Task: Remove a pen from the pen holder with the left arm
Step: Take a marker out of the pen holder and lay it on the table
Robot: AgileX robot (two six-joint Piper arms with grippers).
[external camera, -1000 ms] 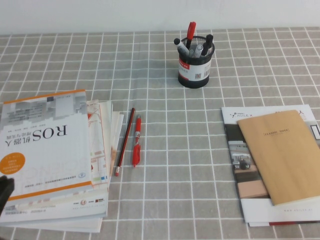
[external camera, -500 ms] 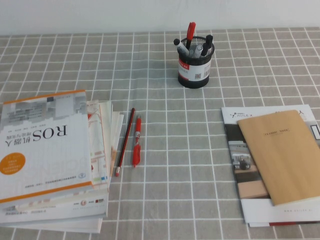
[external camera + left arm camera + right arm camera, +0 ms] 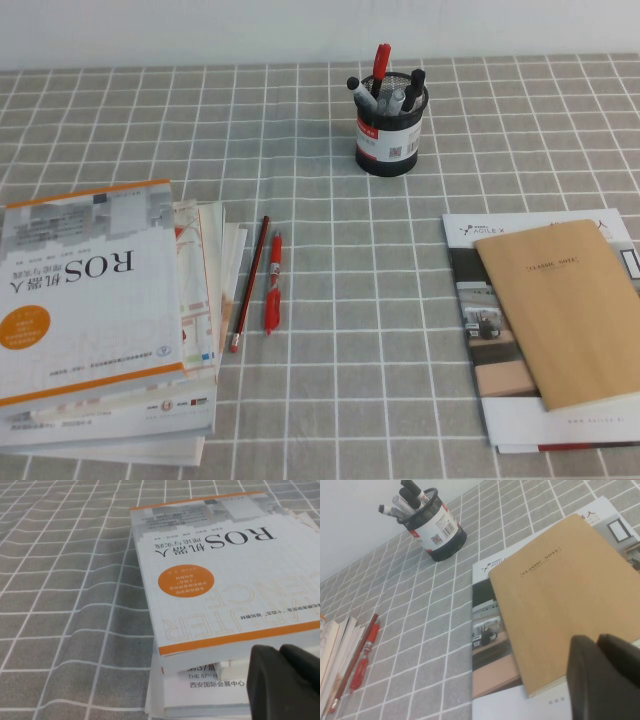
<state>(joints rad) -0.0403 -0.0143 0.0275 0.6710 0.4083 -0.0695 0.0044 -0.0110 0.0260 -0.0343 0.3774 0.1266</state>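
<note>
In the high view, neither arm is showing. The pen holder [image 3: 391, 140] is standing at the far side of the table [image 3: 420, 330], well apart from everything else, with several pens [image 3: 398, 98] sticking up out of it. A red pen [image 3: 272, 284] is lying flat on the checked cloth just beside a pencil [image 3: 249, 285], next to the stack of books [image 3: 95, 300] on my left. A brown notebook [image 3: 565, 310] is lying on a brochure [image 3: 480, 300] on my right.

In the left wrist view, the left gripper [image 3: 279, 661] is hanging over the near corner of the books, its jaws pressed together and holding nothing. The holder is not appearing here at all.

In the right wrist view, the right gripper [image 3: 596, 648] is sitting above the notebook, its jaws looking closed and empty, with the holder far off across the cloth.

I am judging the job one of two ways: either the red pen on the cloth is the one drawn out and the work is finished, or the left arm is parked with the reach, the grasp and the lift all ahead of it.
</note>
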